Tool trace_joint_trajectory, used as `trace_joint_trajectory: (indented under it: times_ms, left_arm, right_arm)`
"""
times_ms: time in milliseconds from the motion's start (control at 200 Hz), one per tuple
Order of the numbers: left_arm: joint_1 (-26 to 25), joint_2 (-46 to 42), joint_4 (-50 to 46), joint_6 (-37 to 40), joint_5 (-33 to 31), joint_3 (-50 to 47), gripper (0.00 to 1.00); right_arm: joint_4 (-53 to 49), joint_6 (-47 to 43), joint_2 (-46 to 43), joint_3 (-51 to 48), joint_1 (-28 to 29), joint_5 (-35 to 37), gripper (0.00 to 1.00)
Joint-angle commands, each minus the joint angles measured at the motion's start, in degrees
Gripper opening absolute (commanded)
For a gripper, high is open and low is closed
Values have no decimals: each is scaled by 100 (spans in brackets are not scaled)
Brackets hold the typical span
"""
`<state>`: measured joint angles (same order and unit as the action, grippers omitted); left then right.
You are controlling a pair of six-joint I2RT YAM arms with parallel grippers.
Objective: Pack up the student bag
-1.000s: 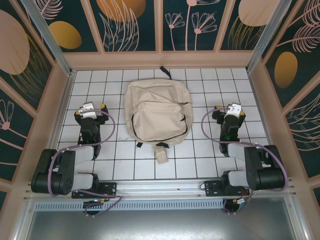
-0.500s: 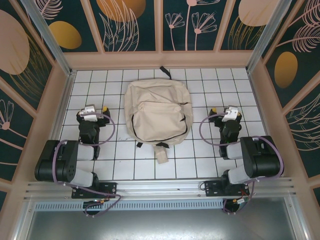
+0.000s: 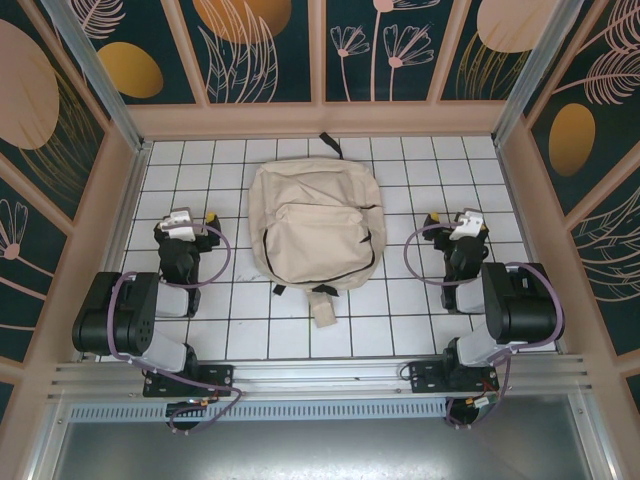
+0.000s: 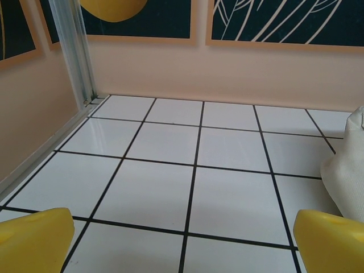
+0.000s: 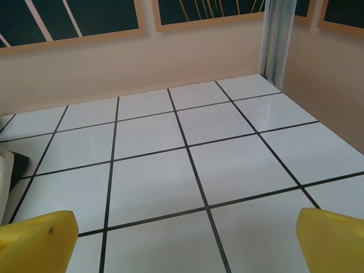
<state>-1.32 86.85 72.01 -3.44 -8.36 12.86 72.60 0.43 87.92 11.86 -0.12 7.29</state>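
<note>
the student bag (image 3: 315, 225) lies flat between the left jaws and right jaws, both spread and empty, roughly equally near; its long axis runs front to back.

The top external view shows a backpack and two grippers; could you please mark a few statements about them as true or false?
1. The beige backpack lies flat on the tiled table. True.
2. The left gripper is shut on a backpack strap. False: it is open, holds nothing and stands apart from the backpack, to its left.
3. The backpack's black top loop points toward the far wall. True.
4. The right gripper rests on the backpack's front pocket. False: it is open over bare tiles, to the right of the backpack.
</note>
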Motion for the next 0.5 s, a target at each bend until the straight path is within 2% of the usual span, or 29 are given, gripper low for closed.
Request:
trace_joint_trajectory:
  times_ms: [0,495]
  left_arm:
    - [44,25,156,-87,-60,41,99]
    - [45,43,89,-69,-8,78,99]
  right_arm:
    - [43,127,32,71,-28,-159,99]
    - [44,124,32,72,-33,-168,99]
